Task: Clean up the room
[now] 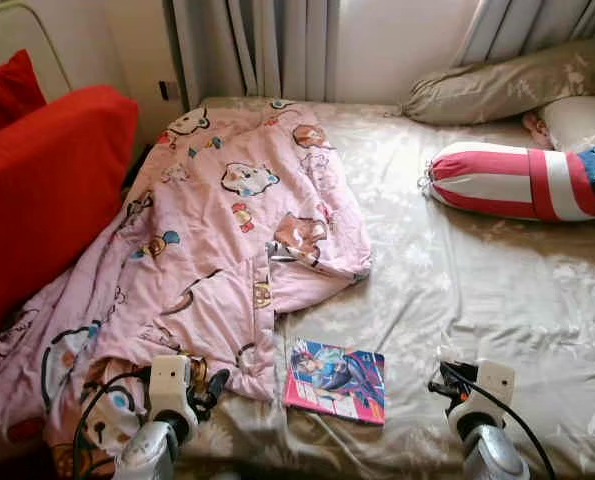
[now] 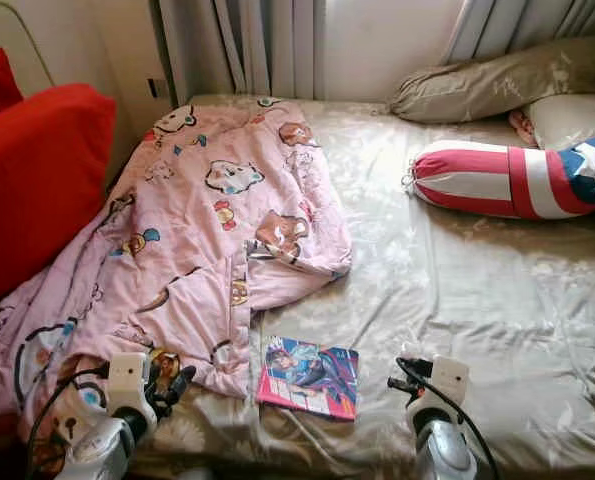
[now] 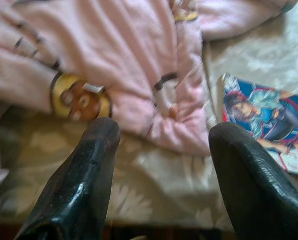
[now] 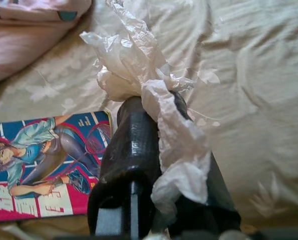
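A crumpled white tissue (image 4: 133, 60) is pinched in my right gripper (image 4: 154, 102), which is shut on it and hovers low over the beige bedsheet (image 1: 457, 280) near the bed's front edge. Just left of it lies a colourful magazine (image 1: 337, 380), flat on the sheet. A rumpled pink cartoon blanket (image 1: 227, 230) covers the left half of the bed. My left gripper (image 3: 161, 132) stands open at the blanket's near corner, with nothing between its fingers.
A red cushion (image 1: 47, 180) sits beside the bed on the left. A red, white and blue striped bolster (image 1: 517, 182) and beige pillows (image 1: 507, 85) lie at the far right, by the curtains.
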Motion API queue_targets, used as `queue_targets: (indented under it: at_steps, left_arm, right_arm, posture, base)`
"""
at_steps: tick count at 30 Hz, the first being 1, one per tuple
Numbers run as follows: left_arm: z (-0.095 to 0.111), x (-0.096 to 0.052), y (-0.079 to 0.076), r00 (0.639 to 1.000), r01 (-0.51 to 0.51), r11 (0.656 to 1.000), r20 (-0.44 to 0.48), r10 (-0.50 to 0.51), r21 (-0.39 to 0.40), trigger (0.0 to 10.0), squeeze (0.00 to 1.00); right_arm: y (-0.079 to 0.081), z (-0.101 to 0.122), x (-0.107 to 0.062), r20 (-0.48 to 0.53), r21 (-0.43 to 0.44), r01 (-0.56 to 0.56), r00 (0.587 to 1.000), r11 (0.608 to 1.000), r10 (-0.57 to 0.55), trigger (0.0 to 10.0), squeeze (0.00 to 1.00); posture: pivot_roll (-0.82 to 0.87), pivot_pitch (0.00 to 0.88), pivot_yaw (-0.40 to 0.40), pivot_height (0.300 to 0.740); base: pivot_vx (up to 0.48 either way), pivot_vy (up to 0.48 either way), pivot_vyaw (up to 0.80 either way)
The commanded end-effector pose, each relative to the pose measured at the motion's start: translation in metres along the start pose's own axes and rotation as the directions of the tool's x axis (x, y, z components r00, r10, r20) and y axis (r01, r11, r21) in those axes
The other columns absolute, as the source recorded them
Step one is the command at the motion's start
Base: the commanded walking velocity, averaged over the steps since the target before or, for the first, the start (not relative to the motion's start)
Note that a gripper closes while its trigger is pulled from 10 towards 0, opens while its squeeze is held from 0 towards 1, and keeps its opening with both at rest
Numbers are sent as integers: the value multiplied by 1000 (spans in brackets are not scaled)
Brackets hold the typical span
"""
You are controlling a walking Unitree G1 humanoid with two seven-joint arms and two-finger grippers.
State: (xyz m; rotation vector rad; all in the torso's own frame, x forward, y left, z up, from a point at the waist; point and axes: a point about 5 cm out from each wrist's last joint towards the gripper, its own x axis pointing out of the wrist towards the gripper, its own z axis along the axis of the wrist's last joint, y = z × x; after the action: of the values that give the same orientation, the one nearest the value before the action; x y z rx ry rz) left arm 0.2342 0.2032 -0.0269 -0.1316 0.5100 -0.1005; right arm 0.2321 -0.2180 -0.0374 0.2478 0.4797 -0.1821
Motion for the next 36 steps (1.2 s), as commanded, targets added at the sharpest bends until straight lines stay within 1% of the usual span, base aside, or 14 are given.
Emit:
queue_targets:
  at_steps: [1, 4, 10, 12, 16, 19, 22, 23, 24, 25, 28, 30, 33, 36]
  left_arm:
    - [-10, -4, 8, 999, -23, 1000, -48, 23, 12, 10000, 0]
    - [-22, -7, 13, 993, -57, 998, -102, 57, -3, 10000, 0]
    - [-31, -5, 10, 983, -68, 998, -173, 68, 2, 10000, 0]
    - [-33, -5, 9, 979, -67, 998, -191, 67, 6, 10000, 0]
    - [-35, 1, 2, 967, -64, 998, -248, 63, 7, 10000, 0]
    - [-36, 1, 3, 961, -84, 996, -263, 81, 0, 10000, 0]
    - [-37, 0, 4, 960, -114, 993, -262, 103, -29, 10000, 0]
    - [-41, -3, 7, 957, -136, 989, -265, 118, -54, 10000, 0]
    - [-41, -3, 7, 957, -136, 989, -265, 118, -54, 10000, 0]
    - [-49, -8, 9, 949, -148, 987, -290, 125, -58, 10000, 0]
    - [-59, -14, 12, 936, -162, 985, -325, 134, -60, 10000, 0]
    - [-63, -17, 13, 931, -163, 985, -340, 135, -58, 10000, 0]
    - [-74, -29, 21, 913, -175, 984, -379, 149, -36, 10000, 0]
    - [-76, -33, 26, 908, -183, 983, -387, 159, -27, 10000, 0]
  right_arm:
    - [-8, -11, -5, -59, -1, 38, 997, 999, -38, 10000, 0]
    - [-16, -23, -11, -125, -7, 78, 989, 997, -79, 10000, 0]
    - [-18, -32, -14, -188, -20, 92, 978, 996, -94, 10000, 0]
    - [-17, -34, -14, -202, -20, 97, 974, 995, -99, 10000, 0]
    - [-11, -39, -13, -261, -19, 103, 960, 994, -105, 10000, 0]
    - [-9, -43, -14, -294, -17, 106, 950, 994, -106, 10000, 0]
    - [-8, -48, -16, -317, -24, 103, 943, 994, -105, 10000, 0]
    - [-8, -51, -17, -322, -10, 115, 940, 993, -112, 10000, 0]
    - [-8, -51, -17, -322, -10, 115, 940, 993, -112, 10000, 0]
    - [-10, -55, -21, -335, -6, 121, 935, 993, -116, 10000, 0]
    - [-13, -61, -26, -353, -13, 129, 927, 992, -125, 10000, 0]
    - [-15, -64, -28, -359, -11, 140, 923, 990, -135, 10000, 0]
    - [-17, -73, -34, -380, -8, 150, 914, 989, -142, 10000, 0]
    - [-16, -74, -36, -376, 2, 155, 916, 988, -142, 10000, 0]
  posture:
    - [65, 24, -43, 740]
    - [62, 0, -46, 740]
    - [57, 0, -40, 740]
    - [55, 0, -38, 740]
    - [46, 0, -23, 740]
    - [48, 0, -27, 740]
    - [39, 0, -31, 740]
    - [47, 0, -35, 740]
    - [47, 0, -35, 740]
    - [49, 0, -38, 740]
    - [53, 0, -40, 740]
    - [57, 0, -38, 740]
    - [46, 0, -12, 740]
    - [44, 0, -6, 740]
  base:
    - [0, 0, 0]
    - [0, 0, 0]
    - [0, 0, 0]
    - [0, 0, 0]
    - [0, 0, 0]
    - [0, 0, 0]
    - [0, 0, 0]
    - [0, 0, 0]
    - [0, 0, 0]
    - [0, 0, 0]
    - [0, 0, 0]
    - [0, 0, 0]
    - [0, 0, 0]
    - [0, 0, 0]
